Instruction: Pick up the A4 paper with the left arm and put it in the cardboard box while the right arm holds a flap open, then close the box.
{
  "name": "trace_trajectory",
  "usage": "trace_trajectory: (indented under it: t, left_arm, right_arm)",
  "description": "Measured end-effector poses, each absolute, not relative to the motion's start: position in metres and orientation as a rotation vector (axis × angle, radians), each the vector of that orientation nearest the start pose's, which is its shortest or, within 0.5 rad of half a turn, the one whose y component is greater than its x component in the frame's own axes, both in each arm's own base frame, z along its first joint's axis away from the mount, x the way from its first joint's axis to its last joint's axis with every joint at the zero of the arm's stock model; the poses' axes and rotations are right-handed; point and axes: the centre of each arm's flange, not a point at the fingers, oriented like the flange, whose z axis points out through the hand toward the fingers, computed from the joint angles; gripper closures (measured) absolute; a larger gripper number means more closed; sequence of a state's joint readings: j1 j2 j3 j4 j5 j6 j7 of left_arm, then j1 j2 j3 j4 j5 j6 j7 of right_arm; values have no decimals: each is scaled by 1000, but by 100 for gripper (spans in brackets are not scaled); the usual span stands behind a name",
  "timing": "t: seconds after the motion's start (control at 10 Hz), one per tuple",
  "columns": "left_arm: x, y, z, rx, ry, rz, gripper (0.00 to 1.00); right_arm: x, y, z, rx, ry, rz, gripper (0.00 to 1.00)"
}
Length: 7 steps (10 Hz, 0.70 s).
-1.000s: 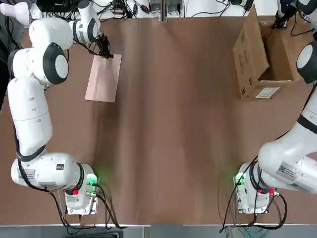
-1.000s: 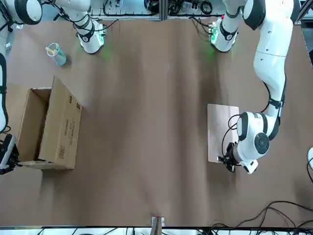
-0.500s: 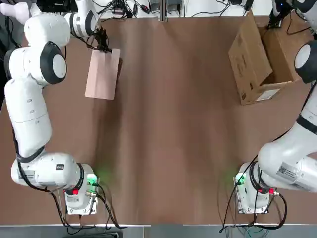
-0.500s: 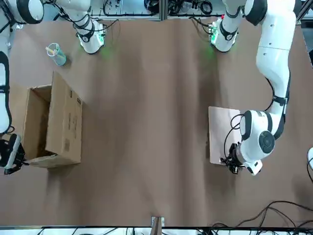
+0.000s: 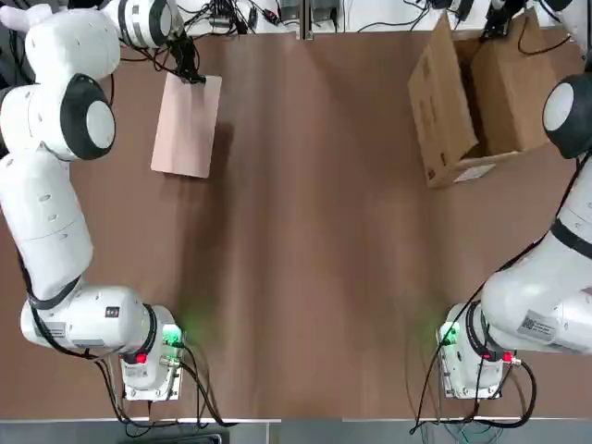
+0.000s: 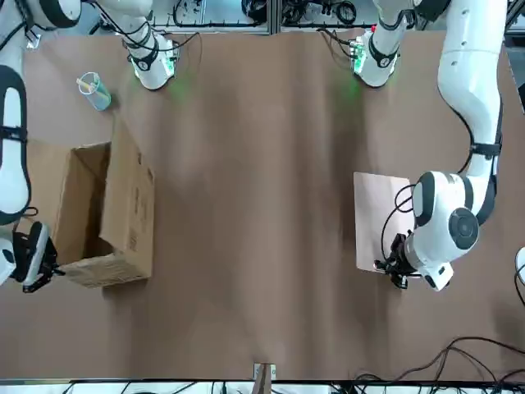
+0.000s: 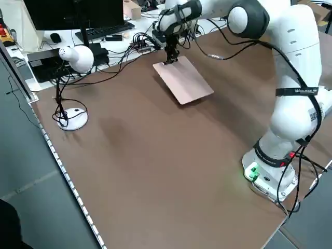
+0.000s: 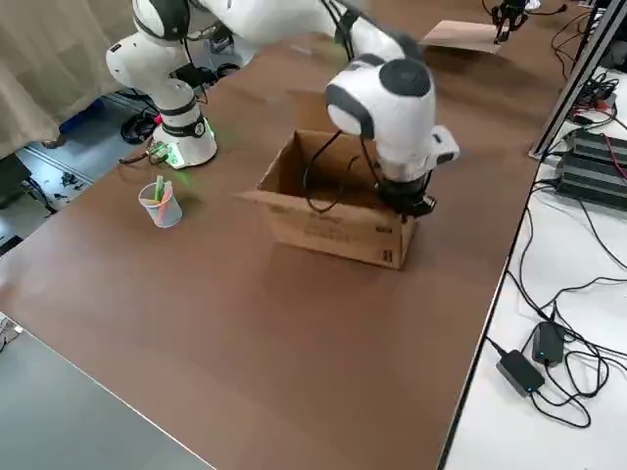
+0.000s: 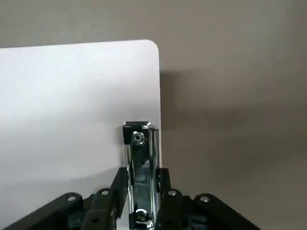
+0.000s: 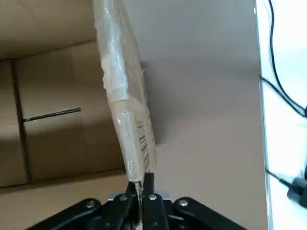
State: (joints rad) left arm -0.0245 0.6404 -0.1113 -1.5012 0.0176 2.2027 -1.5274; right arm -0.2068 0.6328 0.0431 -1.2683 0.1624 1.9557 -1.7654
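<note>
- Judging by how it hangs, the A4 paper behaves as a light but stiff board: it stays flat while tilted, one short edge raised, the other toward the desk.
- Gripping it at the silver clip looks right; the smooth face offers little else, and the left hand is clenched on that clip at about 11 o'clock in the top view.
- Sitting at about 1 o'clock, the cardboard box is light and its flaps bend; the right hand is pinched shut on a flap edge.
- Compared with a second ago, the sheet has drifted toward the far edge, and the box has been dragged inward and turned.
</note>
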Motion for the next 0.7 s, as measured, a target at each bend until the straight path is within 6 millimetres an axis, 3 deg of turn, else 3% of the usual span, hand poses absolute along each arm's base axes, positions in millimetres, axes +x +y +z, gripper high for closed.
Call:
trace_trajectory:
  t: [0.3, 0.7]
  left_arm:
    - [705, -92, 337, -2504, -2001, -26, 69]
    - [690, -132, 394, -2669, -1799, -66, 69]
  right_arm:
    - [732, -39, 397, -2233, -2073, -247, 94]
    - [724, 47, 390, -2273, -1972, -186, 94]
